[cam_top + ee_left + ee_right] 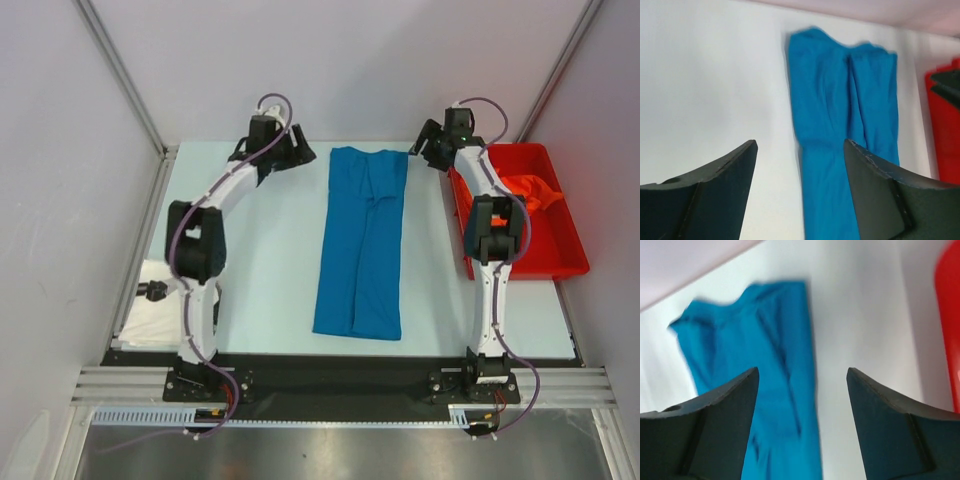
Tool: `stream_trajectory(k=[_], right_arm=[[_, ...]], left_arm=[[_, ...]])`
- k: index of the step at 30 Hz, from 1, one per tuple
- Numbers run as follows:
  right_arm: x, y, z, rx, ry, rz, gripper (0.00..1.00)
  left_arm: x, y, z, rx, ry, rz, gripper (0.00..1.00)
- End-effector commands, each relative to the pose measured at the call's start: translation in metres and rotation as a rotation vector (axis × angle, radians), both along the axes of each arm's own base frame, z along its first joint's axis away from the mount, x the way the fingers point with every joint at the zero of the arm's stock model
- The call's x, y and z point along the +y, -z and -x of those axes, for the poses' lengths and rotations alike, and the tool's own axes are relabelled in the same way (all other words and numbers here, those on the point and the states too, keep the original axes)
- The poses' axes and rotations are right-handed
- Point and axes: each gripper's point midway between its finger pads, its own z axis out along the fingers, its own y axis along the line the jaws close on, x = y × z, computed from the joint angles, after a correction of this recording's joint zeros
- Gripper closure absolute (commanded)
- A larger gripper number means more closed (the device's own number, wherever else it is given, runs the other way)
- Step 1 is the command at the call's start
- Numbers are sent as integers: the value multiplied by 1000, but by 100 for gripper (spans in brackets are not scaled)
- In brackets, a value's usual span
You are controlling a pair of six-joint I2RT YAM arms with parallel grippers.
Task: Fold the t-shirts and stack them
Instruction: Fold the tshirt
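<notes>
Blue cloth in a long narrow band: the blue t-shirt (362,245) lies folded lengthwise on the table (260,290), its far end between the two grippers. The left gripper (296,156) hangs just left of that end and the right gripper (428,150) just right of it; neither touches the cloth. Both wrist views show the fingers spread wide with nothing between them. The orange t-shirt (530,190) lies crumpled in the red bin (560,262), to the right of the right gripper. The white t-shirt with black blotches (145,310) lies well back from the left gripper, near that arm's base.

The likely next step is a move of both grippers toward the near half of the shirt. The main risk is a pinch that catches only the upper flap at each corner, so that the side folds, which meet along the middle, fall open on lifting. Unequal lift by the two arms would skew the band. The right arm also passes close to the bin wall and may nudge it.
</notes>
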Motion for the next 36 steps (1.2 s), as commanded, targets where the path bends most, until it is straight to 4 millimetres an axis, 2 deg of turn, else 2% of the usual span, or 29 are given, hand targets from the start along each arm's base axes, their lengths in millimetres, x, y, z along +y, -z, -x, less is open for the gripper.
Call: stream_trajectory(k=[1,2,3,4,5,6,7,8,9,10,11,12,13,14,15,16,17,18,19,20,21,22,23,25,30,36], right_arm=[[17,-84,63,12,-87,61,23],[21,-87,82,51,-95,66,23],[24,-112,102,33,-98,72,23],[27,-96,127,99,-105,82,23],[38,-91,148,133,-119,79,22],[44,-90,164,145,-130,77,22],[45,-83,202,183,-142,76,22],[62,-80,219,181,-177,65,23],[69,-79,237,179,-200,59,24],[74,-86,261,159,-223,50,24],[78,-57,294,232,-249,59,25],[88,-45,318,266,-274,52,26],[94,-37,338,288,-300,34,26],[91,-22,369,311,-311,23,28],[96,-17,386,332,-313,-5,30],[97,-27,399,294,-320,-36,31],[92,-4,422,353,-314,-42,36],[92,-2,433,356,-305,-67,39],[90,2,443,369,-298,-81,42],[89,-4,451,334,-301,-101,45],[84,11,465,371,-291,-102,47],[84,13,471,376,-279,-122,49],[83,15,475,368,-278,-130,55],[81,27,488,387,-272,-160,59],[91,46,499,410,-286,-265,62],[90,59,497,402,-296,-257,60]], left_arm=[[3,2,71,73,140,-51,26],[2,-18,91,52,165,-53,27],[4,7,119,128,189,-68,27],[5,10,135,150,202,-79,27],[3,12,156,177,221,-88,28],[5,18,185,221,241,-80,27],[2,19,202,244,264,-67,28],[-3,26,225,293,295,-64,28],[-6,32,243,329,315,-64,28],[-4,40,268,368,330,-70,28],[-9,46,290,410,355,-78,28],[-3,54,314,441,354,-84,29],[-3,57,327,461,356,-73,28],[-7,56,338,477,353,-30,29],[-2,70,358,527,343,-12,29],[-7,55,363,492,340,57,29],[-7,57,370,498,339,78,30],[-2,67,382,520,331,79,30],[-1,66,384,515,325,80,30],[2,66,387,512,313,79,31],[4,72,393,530,315,75,32],[3,72,394,525,318,83,32],[2,75,396,535,329,93,33],[1,80,399,544,334,99,35],[-2,102,411,631,342,116,40],[-9,111,407,648,344,119,43]])
